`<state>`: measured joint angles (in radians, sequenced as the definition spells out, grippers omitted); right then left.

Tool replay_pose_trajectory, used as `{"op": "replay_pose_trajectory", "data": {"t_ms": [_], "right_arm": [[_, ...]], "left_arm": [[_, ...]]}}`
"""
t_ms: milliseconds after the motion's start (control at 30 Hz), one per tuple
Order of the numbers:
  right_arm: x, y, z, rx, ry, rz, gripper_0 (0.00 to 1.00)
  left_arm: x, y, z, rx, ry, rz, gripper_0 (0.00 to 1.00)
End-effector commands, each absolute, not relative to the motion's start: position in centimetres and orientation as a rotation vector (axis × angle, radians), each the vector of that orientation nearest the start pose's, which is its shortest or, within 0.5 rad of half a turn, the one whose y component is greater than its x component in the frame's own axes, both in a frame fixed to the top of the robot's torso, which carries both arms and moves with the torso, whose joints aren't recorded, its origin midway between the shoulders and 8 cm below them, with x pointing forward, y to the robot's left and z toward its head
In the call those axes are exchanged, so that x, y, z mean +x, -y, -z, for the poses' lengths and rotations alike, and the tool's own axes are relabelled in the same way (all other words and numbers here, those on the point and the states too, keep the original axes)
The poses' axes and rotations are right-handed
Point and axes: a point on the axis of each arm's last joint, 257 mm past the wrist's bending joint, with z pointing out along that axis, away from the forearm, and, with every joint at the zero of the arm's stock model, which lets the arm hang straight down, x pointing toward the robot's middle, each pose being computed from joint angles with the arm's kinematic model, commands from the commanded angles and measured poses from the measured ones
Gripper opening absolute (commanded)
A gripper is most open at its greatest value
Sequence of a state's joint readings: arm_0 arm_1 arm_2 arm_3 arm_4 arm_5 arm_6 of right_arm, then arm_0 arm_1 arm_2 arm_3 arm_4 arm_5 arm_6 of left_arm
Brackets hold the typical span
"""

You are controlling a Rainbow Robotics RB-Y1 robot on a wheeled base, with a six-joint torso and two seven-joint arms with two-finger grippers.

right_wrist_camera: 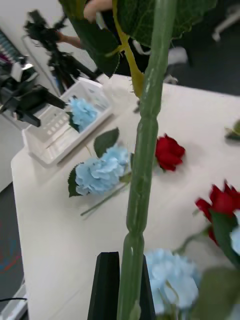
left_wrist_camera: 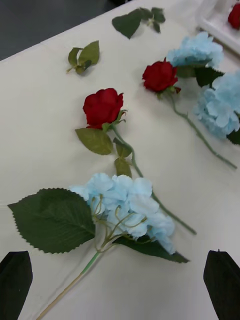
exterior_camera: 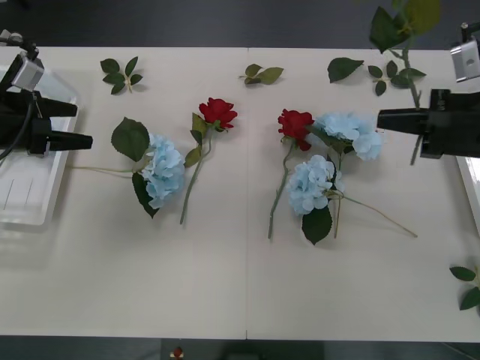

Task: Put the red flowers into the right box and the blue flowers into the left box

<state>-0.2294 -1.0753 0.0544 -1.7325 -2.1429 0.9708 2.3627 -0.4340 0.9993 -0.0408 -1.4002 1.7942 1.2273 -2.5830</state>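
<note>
While my right claw (right_wrist_camera: 120, 287) pinches a stem (right_wrist_camera: 145, 150) at 3 o'clock, it could slip. My left claw (exterior_camera: 75, 124), open, moves at 9 o'clock over the left box (exterior_camera: 22, 202).

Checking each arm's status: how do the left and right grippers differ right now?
The left gripper is open and empty, moving over the left box; the right gripper is shut on a green flower stem beside the right box. The left gripper faces a blue flower lying on the table; the right gripper's stem hangs lifted. Both have black fingers.
</note>
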Motion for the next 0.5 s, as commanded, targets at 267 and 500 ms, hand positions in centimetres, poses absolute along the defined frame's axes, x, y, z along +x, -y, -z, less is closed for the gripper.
{"op": "replay_pose_trajectory", "data": {"t_ms": [267,500], "right_arm": [[48.0,37.9,7.5,-0.356,-2.194,-0.654,0.0],[46.2,47.6,10.9,-0.074,-2.441,-0.437,0.0]], "left_arm": [[49.7,-34.2,15.1,1.495,-2.021,0.015,1.0],[51.1,-34.1,18.1,1.559,-2.016,-0.103,1.0]]}}
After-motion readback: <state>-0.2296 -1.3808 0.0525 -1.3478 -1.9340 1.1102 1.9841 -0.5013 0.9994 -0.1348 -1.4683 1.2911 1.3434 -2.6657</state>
